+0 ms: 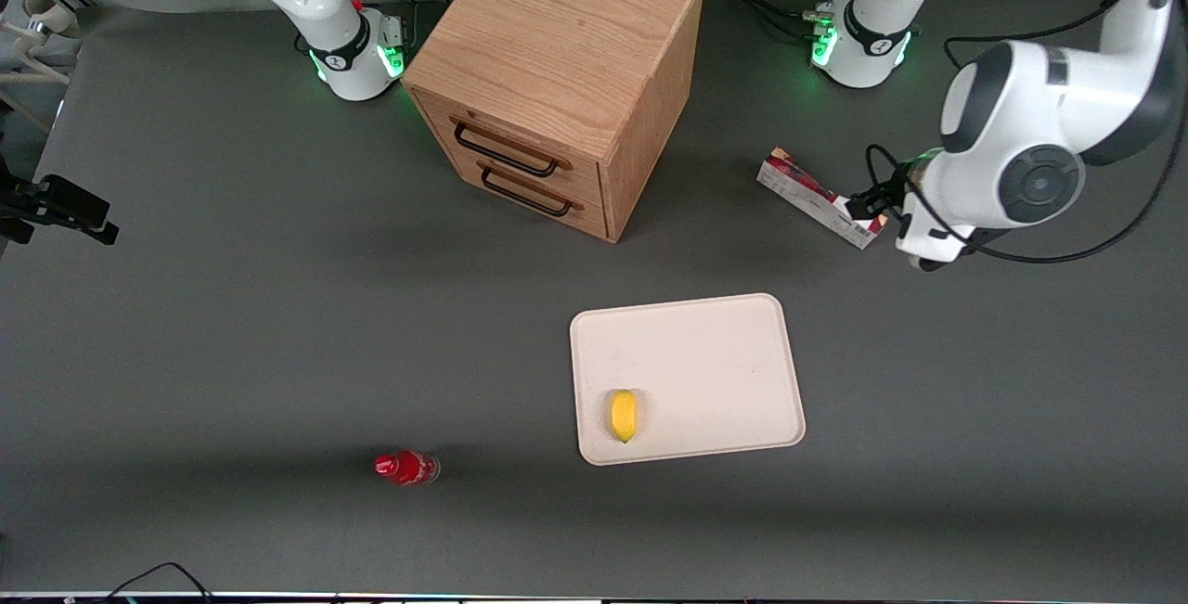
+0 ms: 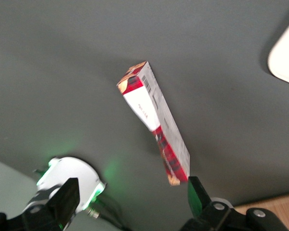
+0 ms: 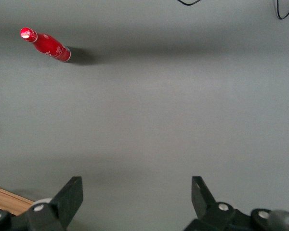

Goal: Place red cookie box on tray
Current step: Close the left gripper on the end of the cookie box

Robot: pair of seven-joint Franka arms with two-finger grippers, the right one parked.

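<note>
While spread open, gripper [image 2: 130, 197] hovers over long dark-red-and-white cardboard cookie box [image 1: 819, 199] | flat cream-white rectangular tray [image 1: 715, 353] at box's 7 o'clock

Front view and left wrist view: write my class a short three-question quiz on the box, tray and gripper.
1. True or false: the cookie box lies on the tray.
2. What yellow thing sits on the tray? A) banana B) bottle C) cup
3. Fill in: the gripper hovers, fingers ____, beside one end of the box.

Key: 1 false, it lies on the table, farther from the front camera than the tray. 2 A, the banana. 3 open.
</note>
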